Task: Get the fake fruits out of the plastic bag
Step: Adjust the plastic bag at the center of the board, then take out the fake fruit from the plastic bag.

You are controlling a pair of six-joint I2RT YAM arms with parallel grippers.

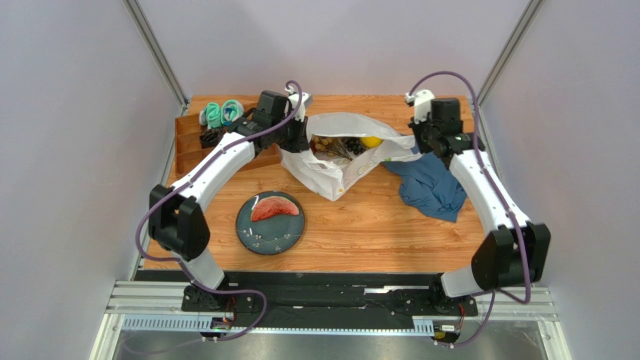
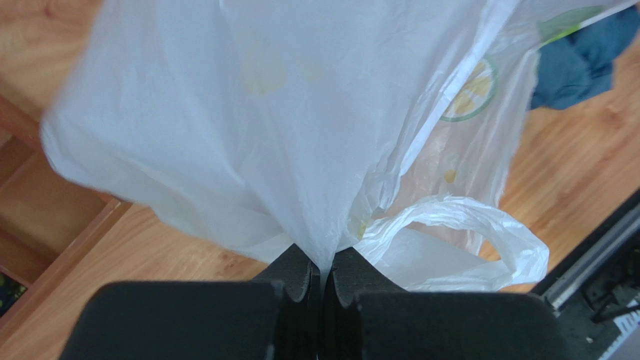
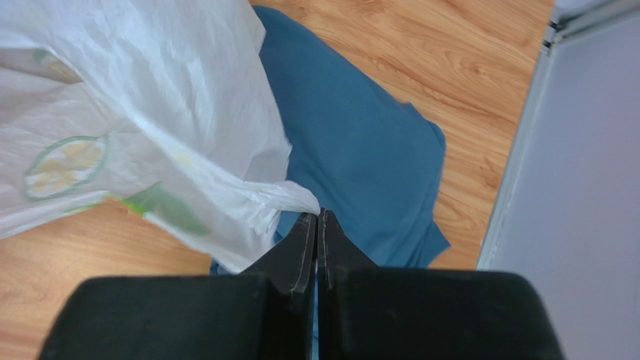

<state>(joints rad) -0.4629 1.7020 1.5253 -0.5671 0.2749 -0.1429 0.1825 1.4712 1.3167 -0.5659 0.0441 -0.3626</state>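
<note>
The plastic bag [image 1: 342,154] lies at the back middle of the table, its mouth held open between my two grippers. Inside it I see a yellow fruit [image 1: 371,142], a dark grape bunch [image 1: 349,146] and a tan grape bunch [image 1: 323,142]. My left gripper [image 2: 321,264] is shut on the bag's left rim [image 2: 300,150]. My right gripper [image 3: 318,217] is shut on a corner of the bag's right rim [image 3: 150,135]. A red watermelon slice [image 1: 274,208] lies on a dark plate [image 1: 254,232] at the front.
A dark blue cloth [image 1: 430,185] lies right of the bag, also in the right wrist view [image 3: 360,150]. A wooden tray [image 1: 189,146] with teal-and-white items [image 1: 220,112] stands at the back left. A loose bag handle [image 2: 466,244] hangs near the left gripper.
</note>
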